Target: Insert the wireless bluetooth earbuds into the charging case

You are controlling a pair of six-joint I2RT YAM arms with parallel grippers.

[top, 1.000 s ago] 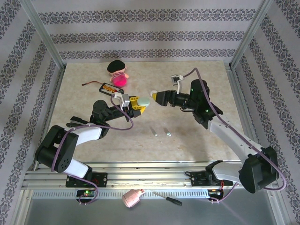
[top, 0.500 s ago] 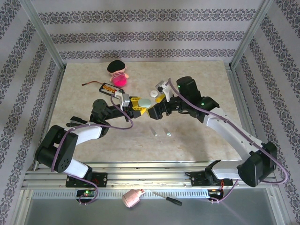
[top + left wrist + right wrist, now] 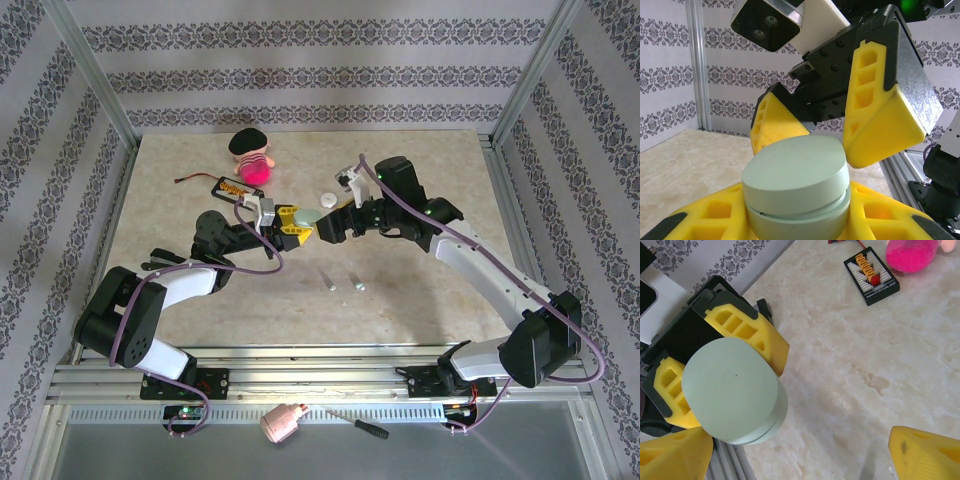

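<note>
Whitish earbuds [image 3: 326, 281] well apart from right tool [image 3: 320, 226]

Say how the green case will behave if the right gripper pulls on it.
The case looks hard, smooth and round-sided, so it may twist or slip in the left gripper. Its seam suggests a lid that could lift. Small, so probably light.

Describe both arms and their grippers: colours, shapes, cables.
The left arm and right arm have black joints and white links, with a purple cable looping along each. The left gripper and right gripper carry wedge-shaped yellow fingers with cut-out cells, backed in black. A white camera sits at each wrist. Green lights glow on the right arm.
</note>
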